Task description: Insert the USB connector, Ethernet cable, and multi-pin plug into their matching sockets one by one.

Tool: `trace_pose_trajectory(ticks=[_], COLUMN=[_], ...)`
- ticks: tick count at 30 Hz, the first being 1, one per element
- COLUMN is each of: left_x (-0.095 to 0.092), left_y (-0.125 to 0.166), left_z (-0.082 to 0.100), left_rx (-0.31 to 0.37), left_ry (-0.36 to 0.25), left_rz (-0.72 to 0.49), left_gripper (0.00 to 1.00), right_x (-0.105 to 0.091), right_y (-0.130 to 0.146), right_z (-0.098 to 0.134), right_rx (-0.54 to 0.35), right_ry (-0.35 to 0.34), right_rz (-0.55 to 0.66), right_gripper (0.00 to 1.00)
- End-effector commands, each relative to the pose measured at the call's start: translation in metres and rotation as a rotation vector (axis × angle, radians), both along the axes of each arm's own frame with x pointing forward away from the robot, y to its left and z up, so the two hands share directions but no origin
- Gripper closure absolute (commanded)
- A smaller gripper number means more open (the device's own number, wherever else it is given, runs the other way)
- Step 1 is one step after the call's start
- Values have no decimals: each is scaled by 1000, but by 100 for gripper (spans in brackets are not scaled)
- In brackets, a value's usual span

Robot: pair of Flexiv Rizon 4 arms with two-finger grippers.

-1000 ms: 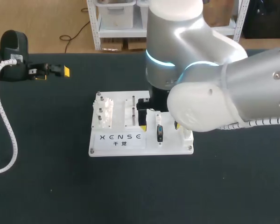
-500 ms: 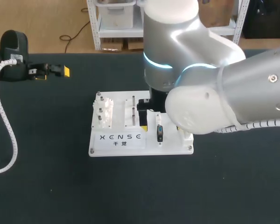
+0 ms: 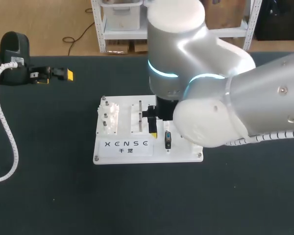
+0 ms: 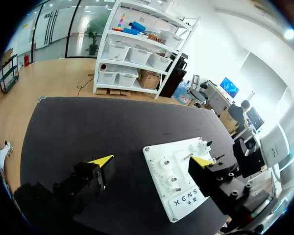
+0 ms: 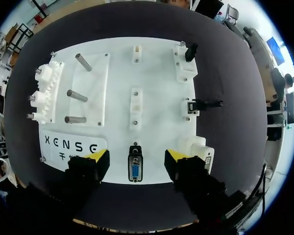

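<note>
The white socket board (image 3: 181,152) lies mid-table. My right gripper (image 5: 136,157) hangs over its near edge, open, one yellow-tipped finger on each side of the blue-faced multi-pin plug (image 5: 135,169), with a gap on both sides. From above, that plug (image 3: 167,139) shows beside one yellow fingertip (image 3: 153,133), and my right arm hides much of the board. Two small black connectors (image 5: 189,51) (image 5: 202,104) sit in white holders along the board's far side from the gears. My left gripper (image 3: 59,74) rests far back left, open and empty; in its own view the left gripper (image 4: 152,160) points toward the board (image 4: 179,196).
White gears (image 5: 43,95) and three metal pegs (image 5: 76,94) occupy one end of the board. A white block (image 5: 196,146) stands right beside one right finger. A white coiled hose (image 3: 5,127) runs along the left arm over the black table (image 3: 49,196).
My right arm has shifted slightly left over the board, and its visible yellow fingertip has drawn closer to the multi-pin plug. The left arm has not moved.
</note>
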State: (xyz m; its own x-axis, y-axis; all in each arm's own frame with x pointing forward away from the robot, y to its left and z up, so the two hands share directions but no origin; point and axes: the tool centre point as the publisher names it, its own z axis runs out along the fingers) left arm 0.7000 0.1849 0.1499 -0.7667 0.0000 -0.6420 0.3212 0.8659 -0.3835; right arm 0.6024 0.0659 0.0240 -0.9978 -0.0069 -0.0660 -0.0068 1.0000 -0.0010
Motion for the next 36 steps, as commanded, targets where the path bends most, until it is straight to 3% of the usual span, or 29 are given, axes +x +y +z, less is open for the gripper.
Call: trace_pose_trajectory(ticks=[1, 9, 14, 15, 17, 29, 36], left_x=[0, 0, 0, 0, 0, 0, 0], left_y=[0, 0, 0, 0, 0, 0, 0], left_z=[0, 0, 0, 0, 0, 0, 0], left_rx=[0, 0, 0, 0, 0, 0, 0], left_ry=[0, 0, 0, 0, 0, 0, 0], left_rz=[0, 0, 0, 0, 0, 0, 0], left_gripper=[0, 0, 0, 0, 0, 0, 0], right_x=[-6, -9, -12, -12, -13, -10, -12], right_y=[-5, -5, -3, -2, -1, 0, -18], right_z=[-1, -6, -8, -9, -8, 14, 38], right_rx=[8, 9, 5, 4, 3, 15, 13], right_ry=[-23, -20, -18, -18, -20, -86, -131], right_rz=[-13, -21, -22, -20, -16, 11, 7], right_gripper=[51, 54, 65, 72, 99, 100, 100])
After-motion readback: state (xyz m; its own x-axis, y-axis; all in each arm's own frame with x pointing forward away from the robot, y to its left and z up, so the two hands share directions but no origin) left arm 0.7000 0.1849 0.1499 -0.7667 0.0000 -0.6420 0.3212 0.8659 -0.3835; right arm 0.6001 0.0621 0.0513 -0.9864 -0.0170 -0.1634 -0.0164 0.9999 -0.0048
